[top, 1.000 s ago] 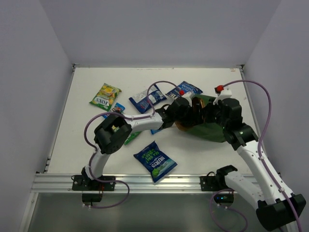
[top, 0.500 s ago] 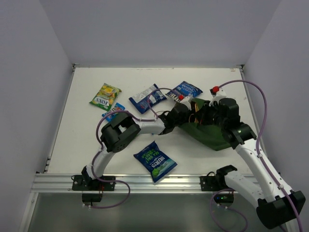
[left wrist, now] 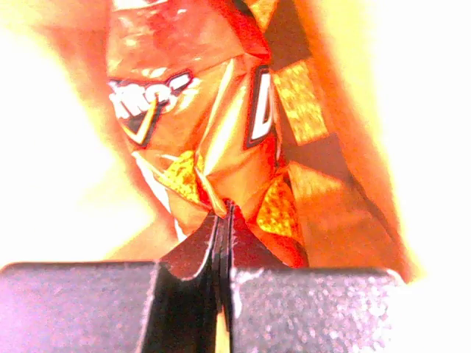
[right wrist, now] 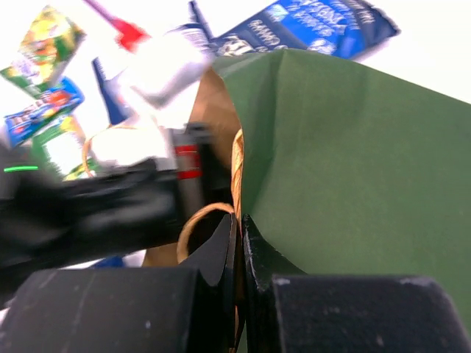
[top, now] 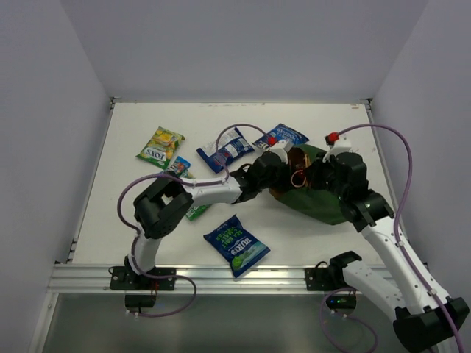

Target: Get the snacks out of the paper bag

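**yam_fan:** so which way does the snack lie from you right now?

**me:** dead ahead of my left pincer [left wrist: 222, 220], deeper inside the paper bag [top: 327, 202]; it's the red-orange packet [left wrist: 213, 110], and my left tips are pinched together on a crumpled fold at its closest end; its long side runs away from me into the bag, with brown walls on either side

**yam_fan:** and the bag itself?

**me:** it's lying on its side on the right half of the table [top: 132, 125], mouth facing left toward my left arm; so left is the nearer arm, no contest; my right pincer [right wrist: 241, 229] is clamped on the green rim at the mouth, just beside the cord handle [right wrist: 197, 213]; I reckon the way out is straight back left along the bag's length, with the right side anchoring; other packets, like the dark blue crisp bag [top: 237, 245], are out on the table already
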Controlling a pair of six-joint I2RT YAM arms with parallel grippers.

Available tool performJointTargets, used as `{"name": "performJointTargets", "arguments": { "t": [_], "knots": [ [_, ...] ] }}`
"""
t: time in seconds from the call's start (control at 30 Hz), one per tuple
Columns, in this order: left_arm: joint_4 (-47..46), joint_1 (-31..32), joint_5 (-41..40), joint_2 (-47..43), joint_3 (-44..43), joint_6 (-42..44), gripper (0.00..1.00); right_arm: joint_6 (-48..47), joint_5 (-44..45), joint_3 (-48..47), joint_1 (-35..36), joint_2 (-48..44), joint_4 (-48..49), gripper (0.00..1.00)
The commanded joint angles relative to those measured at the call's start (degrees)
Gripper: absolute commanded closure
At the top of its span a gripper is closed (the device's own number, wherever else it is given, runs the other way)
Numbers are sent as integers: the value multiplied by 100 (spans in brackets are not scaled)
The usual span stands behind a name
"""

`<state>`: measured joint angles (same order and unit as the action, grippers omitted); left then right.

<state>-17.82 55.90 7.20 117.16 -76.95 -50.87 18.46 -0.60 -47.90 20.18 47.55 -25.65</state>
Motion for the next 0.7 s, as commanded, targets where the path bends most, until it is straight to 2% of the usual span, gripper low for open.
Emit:
{"name": "performJointTargets", "arguments": {
  "t": [0.0,0.23,0.5,0.67],
  "knots": [
    [542,-35,-114,-721,-48,569,100,-334,1095,-9,-59,96,-203,100],
    [1385,-44,-157,-1318,-75,824,100,-598,1834,-141,-76,272,-458,100],
    [2203,-167,-518,-2513,171,1255,100,-668,1958,-158,-225,237,-537,100],
    [2828,-570,-685,-3471,136,1519,100,-651,1915,-132,-454,272,-582,100]
  ]
}}
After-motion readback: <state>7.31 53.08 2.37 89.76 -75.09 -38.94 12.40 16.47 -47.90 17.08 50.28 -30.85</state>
